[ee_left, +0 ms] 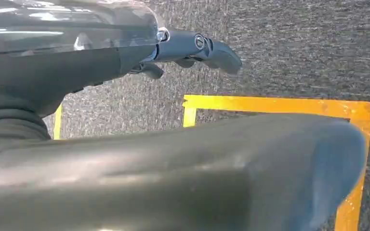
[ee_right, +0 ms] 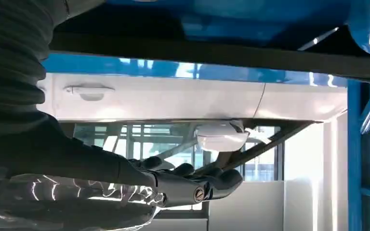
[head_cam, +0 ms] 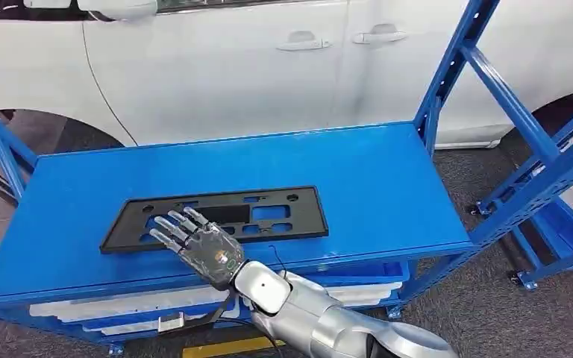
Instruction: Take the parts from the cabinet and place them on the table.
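Nearest the camera, the right arm rises from below and ends in the right hand at the front edge of the blue table. Its fingers are spread and extended, lying flat over the near long edge of the black plate part, left of that edge's middle; contact looks likely but cannot be confirmed, and nothing is pinched.

The part lies flat on the table, left of centre, nearer the front edge than the back. A white car stands behind.

The left hand hangs over grey floor with yellow marking, fingers loosely extended, holding nothing.

Judgement: this part appears placed; the step in hand is release. The next move calls for lifting the right hand without dragging the part, then fetching another from the cabinet.
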You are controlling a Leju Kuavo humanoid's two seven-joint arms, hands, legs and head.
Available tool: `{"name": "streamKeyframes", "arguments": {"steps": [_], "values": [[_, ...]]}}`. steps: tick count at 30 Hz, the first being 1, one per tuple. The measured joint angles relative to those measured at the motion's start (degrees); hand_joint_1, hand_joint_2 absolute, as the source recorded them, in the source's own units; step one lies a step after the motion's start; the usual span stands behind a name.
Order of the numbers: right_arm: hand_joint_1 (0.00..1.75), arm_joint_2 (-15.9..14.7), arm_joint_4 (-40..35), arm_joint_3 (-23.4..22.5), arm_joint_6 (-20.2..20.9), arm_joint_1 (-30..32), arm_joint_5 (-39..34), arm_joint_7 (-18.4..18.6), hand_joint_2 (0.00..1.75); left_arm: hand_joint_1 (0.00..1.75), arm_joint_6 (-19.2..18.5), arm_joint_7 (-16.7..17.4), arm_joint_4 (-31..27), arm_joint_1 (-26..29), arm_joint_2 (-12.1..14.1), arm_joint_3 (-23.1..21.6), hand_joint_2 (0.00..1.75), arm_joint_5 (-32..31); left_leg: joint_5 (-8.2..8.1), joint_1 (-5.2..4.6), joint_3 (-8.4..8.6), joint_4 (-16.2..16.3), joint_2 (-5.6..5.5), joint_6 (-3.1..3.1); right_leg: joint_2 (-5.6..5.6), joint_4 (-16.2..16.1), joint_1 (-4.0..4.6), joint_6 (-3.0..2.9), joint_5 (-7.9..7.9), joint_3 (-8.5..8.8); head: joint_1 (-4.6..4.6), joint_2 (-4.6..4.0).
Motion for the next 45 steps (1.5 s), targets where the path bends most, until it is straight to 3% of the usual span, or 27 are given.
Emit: {"name": "streamKeyframes", "arguments": {"steps": [3,4,6,7,8,10,12,13,16,18,19,21,22,23,24,25,27,28,30,32,34,37,39,41,43,44,45], "values": [[0.00,0.18,-0.57,0.44,0.00,0.11,0.24,0.31,1.75,0.00,0.00,-0.07,0.00,-0.04,0.02,0.00,0.00,-0.11,-0.82,0.31,-0.07,0.64,0.13,-1.00,-0.09,-0.96,-0.40,-1.16,0.54,0.52,0.00,0.00],[0.00,0.35,-0.72,0.57,0.00,0.08,0.37,0.33,1.75,0.00,0.00,-0.09,0.00,-0.05,-0.02,0.00,0.00,-0.11,-2.73,0.29,-1.21,3.32,0.13,-1.17,-0.14,-1.01,-0.46,-1.42,0.59,0.55,-0.02,0.00],[0.00,0.42,-0.83,0.79,0.02,0.28,0.50,0.42,1.75,0.00,0.00,-0.09,0.00,-0.01,-0.07,0.00,0.00,-0.18,-7.27,0.43,-5.56,12.74,0.13,-1.60,-0.16,-0.97,-0.28,-1.56,0.52,0.48,-0.02,0.00],[0.00,0.39,-0.83,1.14,0.09,0.49,0.59,0.85,1.75,0.00,0.00,-0.09,0.00,0.08,-0.04,0.00,0.00,-0.18,-8.58,0.43,-7.50,16.76,0.13,-1.73,-0.18,-0.92,-0.19,-1.61,0.49,0.44,-0.02,0.00],[0.00,0.39,-0.83,1.38,0.13,0.71,0.85,1.42,1.75,0.00,0.00,-0.11,0.00,0.16,-0.04,0.00,0.00,-0.20,-8.36,0.43,-8.25,18.14,0.13,-1.75,-0.16,-0.84,-0.13,-1.65,0.46,0.44,-0.02,0.00],[0.00,0.42,-0.83,2.06,0.44,0.73,1.80,3.07,1.75,0.00,0.02,-0.15,0.00,0.13,-0.02,0.00,0.00,-0.26,-4.48,0.42,-5.74,12.77,0.13,-1.58,-0.09,-0.67,-0.10,-1.64,0.30,0.57,-0.02,0.00],[0.00,0.44,-0.83,3.00,1.53,0.62,3.74,5.60,1.75,0.00,0.09,-0.20,0.00,0.05,0.07,0.00,0.00,-0.48,0.41,0.42,-0.34,1.89,0.24,-1.14,-0.05,-0.49,-0.09,-1.29,-0.02,0.89,-0.02,0.00],[0.00,0.42,-0.83,3.41,2.30,0.50,4.99,6.98,1.75,0.00,0.15,-0.20,0.00,-0.05,0.07,-0.02,0.00,-0.68,-0.68,-0.01,0.60,0.23,0.25,-0.87,-0.05,-0.40,0.35,-0.99,-0.12,0.76,-0.02,0.00],[0.00,0.42,-0.77,4.94,4.53,0.30,8.25,9.80,1.75,0.00,0.41,-0.04,0.00,-0.08,0.07,0.00,0.00,-0.83,-0.36,-0.29,0.21,0.19,0.08,0.06,-0.05,-0.44,0.10,-0.18,0.13,0.46,-0.02,0.00],[0.00,0.42,-0.74,5.75,5.27,0.23,9.51,10.73,1.75,0.00,0.42,-0.04,0.00,-0.07,-0.04,0.00,0.00,-0.92,0.14,0.30,0.50,-0.50,0.22,0.88,-0.04,0.22,0.03,0.58,-0.58,0.35,-0.02,0.00],[0.00,0.42,-0.74,6.01,5.62,0.14,9.95,11.15,1.75,0.00,0.44,-0.07,0.00,-0.17,-0.02,-0.02,0.00,-1.16,0.17,0.29,0.47,-0.58,0.22,1.22,-0.04,2.47,0.06,0.85,-2.27,-0.66,0.00,0.00],[0.00,0.35,-0.74,6.58,6.90,0.16,10.47,11.93,1.75,0.00,0.44,-0.15,0.00,-0.30,0.00,-0.02,0.00,-1.31,0.17,0.24,0.32,-0.56,0.25,1.47,-0.03,11.61,-0.22,1.24,-6.90,-4.99,0.00,0.00],[0.00,0.22,-0.70,6.88,7.60,0.23,10.69,12.29,1.75,0.00,0.46,-0.15,0.00,-0.31,0.00,-0.02,0.00,-1.38,0.17,0.23,0.23,-0.51,0.27,1.47,-0.03,15.92,-0.29,1.37,-8.41,-7.11,0.00,0.00],[0.00,0.11,-0.61,7.08,8.22,0.26,10.82,12.59,1.75,0.00,0.50,-0.15,0.00,-0.30,0.00,-0.02,0.00,-1.40,0.17,0.23,0.18,-0.44,0.26,1.47,-0.03,18.35,-0.38,1.42,-8.71,-8.40,0.00,0.00],[0.00,0.02,-0.53,7.19,8.83,0.28,10.84,12.94,1.75,0.00,0.55,-0.13,0.00,-0.29,0.00,-0.02,0.00,-1.42,0.16,0.23,0.20,-0.36,0.23,1.46,-0.03,17.69,-0.48,1.43,-7.49,-8.24,0.00,0.00],[0.00,0.00,-0.35,7.26,9.20,0.26,10.80,13.25,1.75,0.00,0.55,-0.13,0.00,-0.30,0.00,-0.02,0.00,-1.47,0.12,0.23,0.25,-0.31,0.18,1.40,-0.04,14.32,-0.53,1.32,-5.19,-6.64,0.00,0.00],[0.00,0.00,0.24,7.26,9.38,0.15,10.41,13.51,1.75,0.00,0.55,-0.04,0.00,-0.37,-0.02,-0.02,0.00,-1.53,0.00,0.23,0.45,-0.26,0.07,1.22,-0.04,3.70,-0.50,0.78,-0.18,-1.44,0.00,0.00],[0.00,-0.02,0.74,7.24,9.44,0.07,10.21,13.70,1.75,0.00,0.55,-0.02,0.00,-0.42,-0.04,-0.02,0.00,-1.68,-0.07,0.08,0.41,-0.21,0.05,1.02,-0.03,0.34,-0.33,0.47,0.03,0.03,0.00,0.00],[0.00,-0.02,1.83,7.19,9.44,0.02,9.92,13.99,1.75,0.00,0.61,0.15,0.00,-0.45,0.00,-0.02,0.00,-1.73,-0.10,-0.20,0.10,0.02,-0.01,0.30,-0.01,-0.09,-0.17,0.17,0.11,-0.07,0.00,0.00],[0.00,-0.04,2.82,7.10,9.38,0.05,9.79,14.23,1.75,0.00,0.66,0.28,0.00,-0.46,0.02,-0.02,0.00,-1.75,0.08,0.09,0.23,-0.34,-0.01,-0.51,0.04,-0.27,0.08,-0.62,0.31,-0.09,0.00,0.00],[0.00,-0.04,3.37,6.95,9.33,0.06,9.73,14.65,1.75,0.00,0.68,0.28,0.00,-0.46,0.13,-0.02,0.00,-1.82,-1.37,0.21,-0.42,1.35,0.11,-0.98,-0.14,-1.08,-0.48,-1.31,0.81,0.30,-0.02,0.00],[0.00,-0.04,4.30,6.52,9.16,0.05,9.12,15.69,1.75,0.00,0.59,0.20,0.00,-0.43,0.11,-0.04,0.00,-1.95,-8.24,0.40,-6.62,14.80,0.12,-1.65,-0.33,-0.99,-0.27,-1.62,0.94,-0.05,-0.02,0.00],[0.00,-0.04,4.66,5.99,9.14,0.01,8.68,16.00,1.75,0.00,0.55,0.15,0.00,-0.35,0.13,-0.07,0.00,-2.12,-8.68,0.39,-8.20,18.17,0.12,-1.73,-0.37,-0.83,-0.20,-1.66,0.98,-0.26,-0.02,0.00],[0.00,-0.04,4.76,5.42,8.97,-0.14,8.01,16.02,1.75,0.00,0.52,0.11,0.00,-0.36,0.18,-0.11,0.00,-2.38,-6.55,0.39,-6.67,15.32,0.12,-1.61,-0.39,-0.72,-0.17,-1.60,1.02,-0.33,-0.02,0.00],[0.00,-0.02,4.81,4.40,8.66,-0.46,6.80,15.82,1.75,0.00,0.37,0.02,0.00,-0.44,0.26,-0.17,0.00,-2.43,-1.95,0.39,-0.98,4.92,0.15,-1.23,-0.40,-0.54,-0.14,-1.42,1.12,-0.34,-0.02,0.00],[0.00,0.06,4.81,3.90,8.61,-0.62,6.40,15.58,1.75,0.00,0.37,-0.02,0.00,-0.50,0.26,-0.20,0.00,-2.43,-1.26,0.39,1.37,0.79,0.21,-0.93,-0.39,-0.46,-0.07,-1.23,1.22,-0.41,-0.02,0.00],[0.00,0.09,4.81,3.37,8.53,-0.87,5.34,14.98,1.75,0.00,0.35,-0.04,0.00,-0.66,0.31,-0.20,0.00,-2.45,-1.55,0.06,1.39,-0.05,0.21,-0.47,-0.27,-0.27,0.42,-0.87,1.21,-0.70,0.00,0.00]]}}
